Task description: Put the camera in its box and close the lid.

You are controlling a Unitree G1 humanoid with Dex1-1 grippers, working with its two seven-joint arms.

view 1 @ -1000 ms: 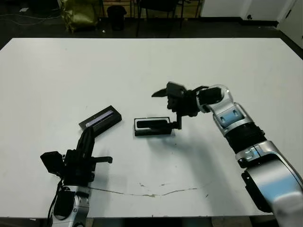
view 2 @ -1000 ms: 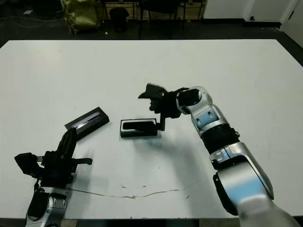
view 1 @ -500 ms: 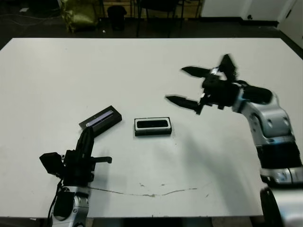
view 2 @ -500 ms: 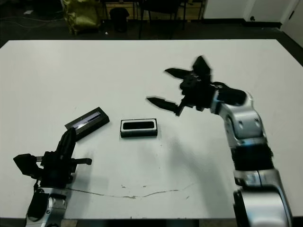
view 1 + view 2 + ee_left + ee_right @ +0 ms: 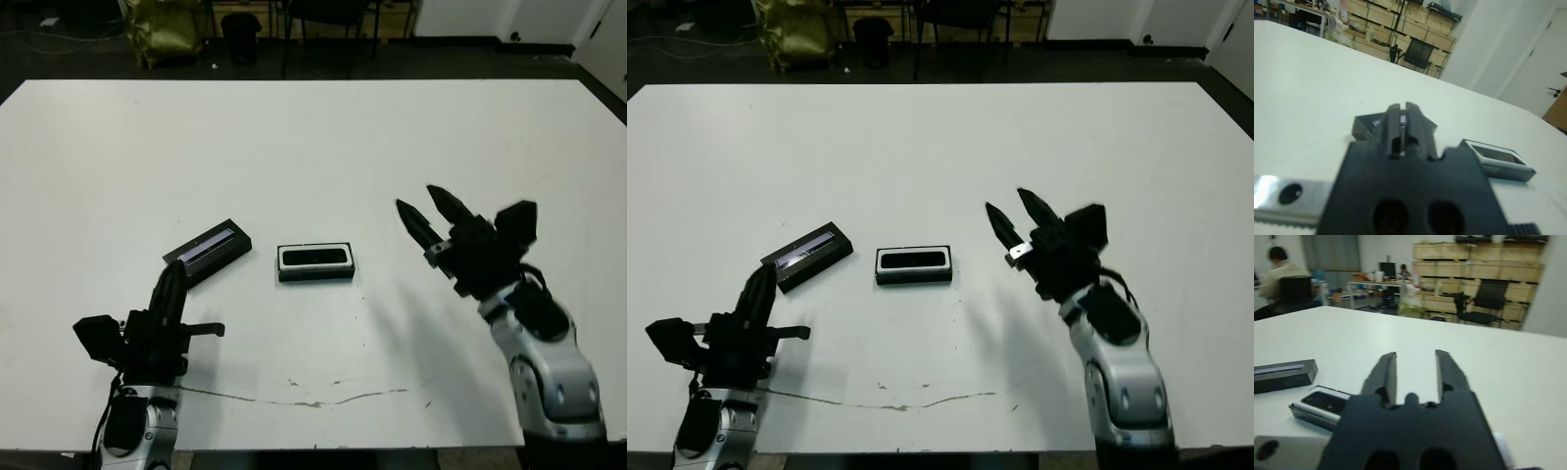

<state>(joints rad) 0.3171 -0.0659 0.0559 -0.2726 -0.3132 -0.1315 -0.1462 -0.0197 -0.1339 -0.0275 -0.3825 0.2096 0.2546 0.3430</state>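
The box, a small black tray with a white lining, lies mid-table, and the camera rests inside it as a slim black bar. Just left of the box lies the lid, black with a silvery stripe, turned at an angle. My right gripper is open and empty, hovering well to the right of the box. My left gripper is shut on nothing, near the table's front, its tips pointing at the lid's near edge. In the right wrist view the box and the lid lie to the left of the open fingers.
A thin dark crack line runs across the table near the front edge. Beyond the table's far edge stand chairs and a yellow-green bag. A seated person shows far off in the right wrist view.
My right gripper has left the box's right end, swung up and then back toward me on the right, staying open. The camera stays in the box. The left arm has barely moved.
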